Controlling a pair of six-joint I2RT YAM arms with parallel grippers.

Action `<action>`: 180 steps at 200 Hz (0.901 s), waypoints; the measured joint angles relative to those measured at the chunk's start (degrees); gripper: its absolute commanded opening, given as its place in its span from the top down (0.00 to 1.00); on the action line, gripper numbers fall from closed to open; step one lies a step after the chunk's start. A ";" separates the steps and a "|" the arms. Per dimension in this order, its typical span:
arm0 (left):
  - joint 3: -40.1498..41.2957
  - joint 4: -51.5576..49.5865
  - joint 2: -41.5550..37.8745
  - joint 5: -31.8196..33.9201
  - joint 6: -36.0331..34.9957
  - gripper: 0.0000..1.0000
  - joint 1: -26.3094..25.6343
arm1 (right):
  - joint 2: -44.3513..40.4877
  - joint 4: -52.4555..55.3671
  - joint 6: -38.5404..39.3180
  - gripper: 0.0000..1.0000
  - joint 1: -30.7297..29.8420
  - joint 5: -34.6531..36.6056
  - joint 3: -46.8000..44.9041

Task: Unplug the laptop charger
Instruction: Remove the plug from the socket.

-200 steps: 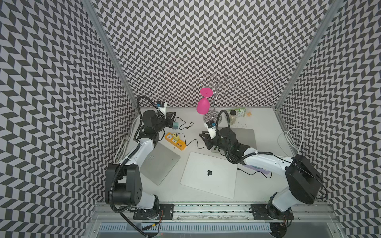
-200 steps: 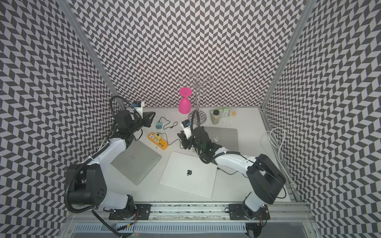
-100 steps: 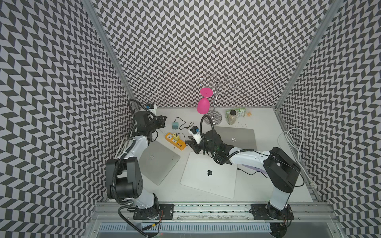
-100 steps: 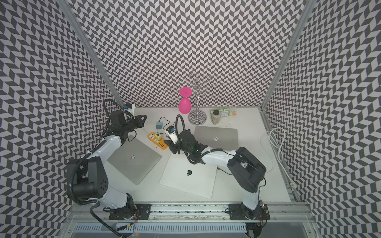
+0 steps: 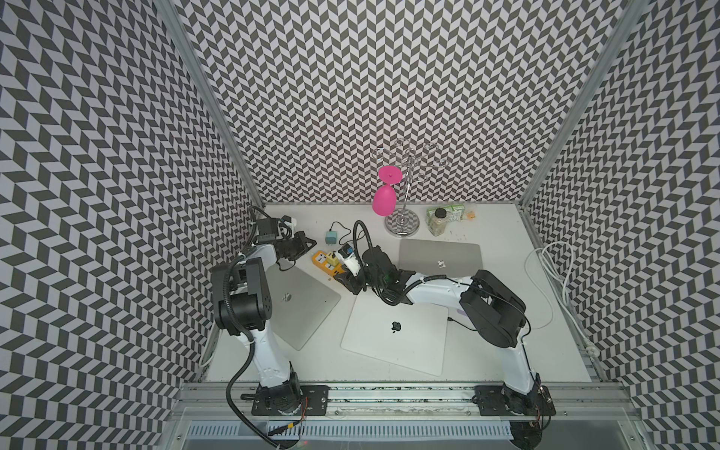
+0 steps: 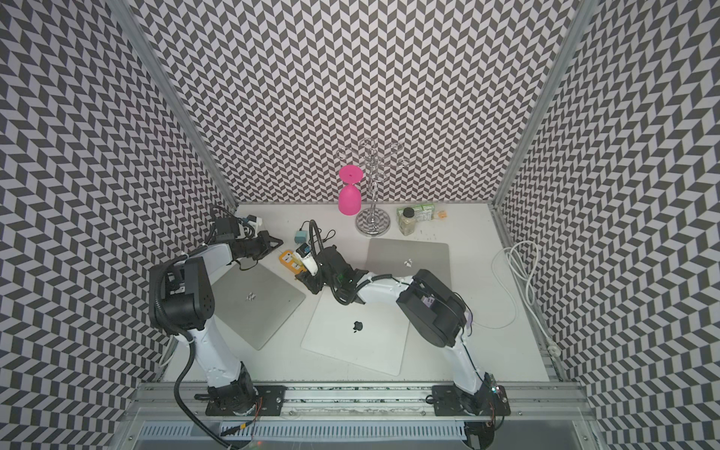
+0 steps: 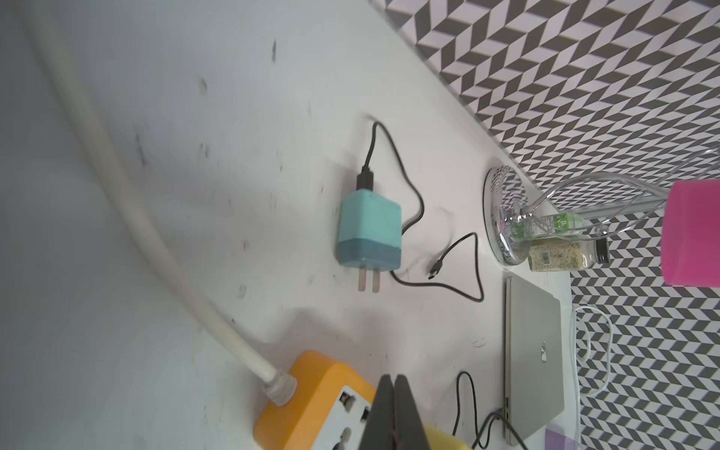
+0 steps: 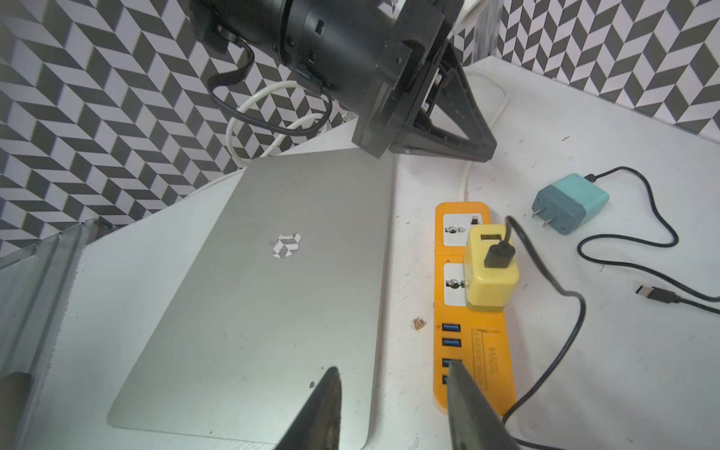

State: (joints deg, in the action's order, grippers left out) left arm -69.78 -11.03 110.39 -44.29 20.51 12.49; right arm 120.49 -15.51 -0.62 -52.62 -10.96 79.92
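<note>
right gripper [image 8: 393,370] hangs with jaws apart, empty, at one end of the orange power strip [image 8: 502,331]; left gripper [image 7: 392,378] is closed on nothing. yellow charger [image 8: 491,269] sits plugged in the strip. approach step, i think: next, close around it and pull straight out.

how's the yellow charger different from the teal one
The yellow charger is plugged into the orange power strip; the teal charger is unplugged, prongs bare. The yellow charger stands upright on the strip; the teal charger lies on its side on the table. Both are small boxy adapters with a black cable plugged in.
</note>
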 measured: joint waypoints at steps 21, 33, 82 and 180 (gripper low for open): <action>0.37 -1.84 1.05 -1.49 -0.04 1.00 0.31 | 2.43 2.01 -1.07 0.54 -0.04 0.66 2.99; 0.52 -2.19 1.05 -2.19 -0.04 1.00 0.42 | 3.52 3.17 -1.57 0.54 -0.04 1.20 4.72; 1.62 -2.49 1.05 -3.85 -0.22 1.00 0.42 | 7.54 8.09 -4.66 0.52 0.79 3.26 11.54; 2.51 -4.26 1.27 -5.01 -1.70 1.00 0.42 | 13.53 14.49 -7.28 0.51 2.19 3.93 20.41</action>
State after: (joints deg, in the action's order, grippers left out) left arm -67.26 -15.29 111.66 -49.30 18.81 12.91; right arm 134.02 -1.02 -7.90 -50.43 -7.03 100.33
